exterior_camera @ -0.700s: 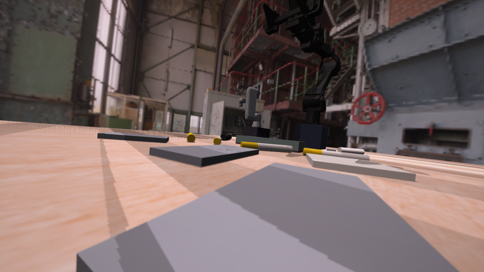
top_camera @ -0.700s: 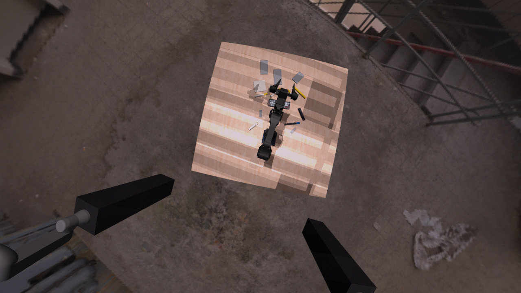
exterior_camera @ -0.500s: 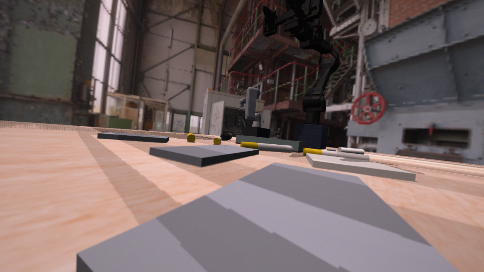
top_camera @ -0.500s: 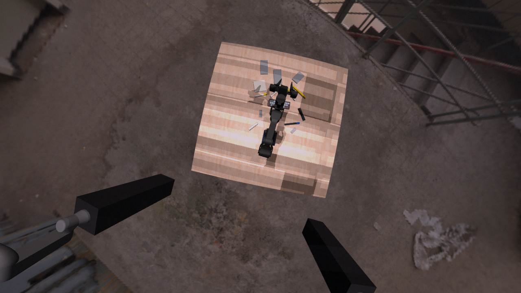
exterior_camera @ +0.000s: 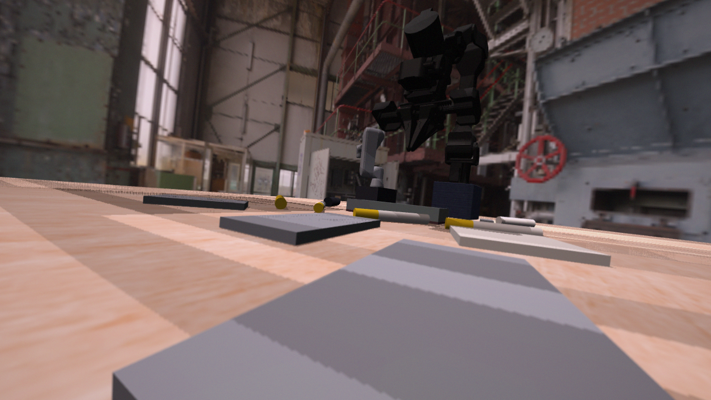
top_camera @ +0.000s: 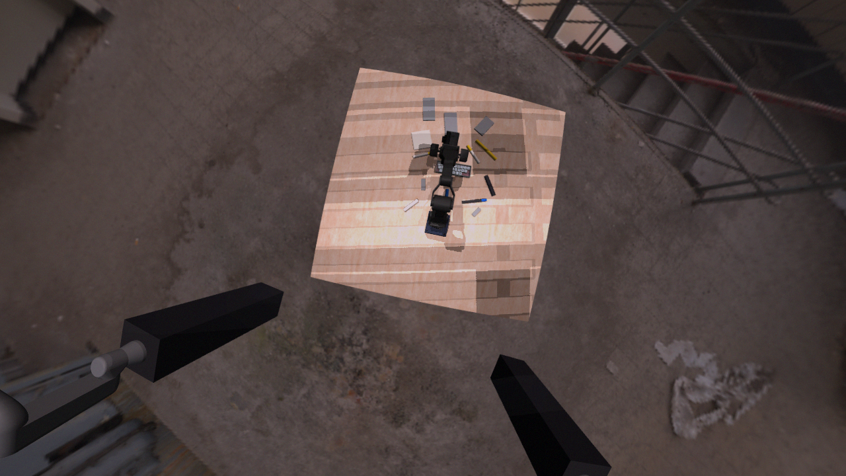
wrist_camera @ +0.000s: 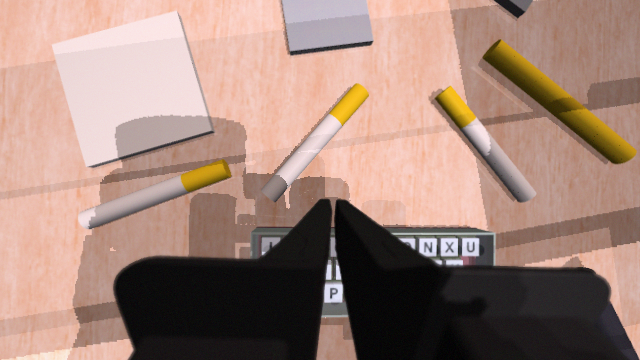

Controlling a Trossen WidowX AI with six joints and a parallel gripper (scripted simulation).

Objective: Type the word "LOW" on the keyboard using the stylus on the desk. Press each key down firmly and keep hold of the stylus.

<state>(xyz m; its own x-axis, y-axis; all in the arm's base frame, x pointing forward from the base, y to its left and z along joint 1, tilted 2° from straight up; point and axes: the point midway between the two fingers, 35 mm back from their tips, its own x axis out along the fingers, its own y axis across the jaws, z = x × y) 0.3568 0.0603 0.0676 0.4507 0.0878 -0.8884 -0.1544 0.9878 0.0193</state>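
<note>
My gripper point(exterior_camera: 411, 149) point(wrist_camera: 331, 209) is shut and empty, pointing down high above the desk. In the wrist view its fingers cover the middle of the keyboard point(top_camera: 462, 172) point(exterior_camera: 438, 214) point(wrist_camera: 449, 247); N, X, U and P show, and other keys are hidden or partly covered. A white pen with a yellow end point(exterior_camera: 397, 216) point(wrist_camera: 315, 142) lies slanted behind the keyboard, its white end near the fingertips in the wrist view. Similar pens lie to its left point(top_camera: 422, 155) point(wrist_camera: 155, 194) and right point(top_camera: 473, 153) point(wrist_camera: 487, 147). I cannot tell which is the stylus.
A thick yellow stick point(top_camera: 485, 149) point(wrist_camera: 560, 102) lies right. A white square block point(top_camera: 421, 139) point(wrist_camera: 135, 85) and grey slabs point(top_camera: 428, 108) point(exterior_camera: 298, 228) lie behind. A blue-ended black pen point(top_camera: 473, 201), a black stick point(top_camera: 490, 185) and a white stick point(top_camera: 411, 205) lie nearer the arm base.
</note>
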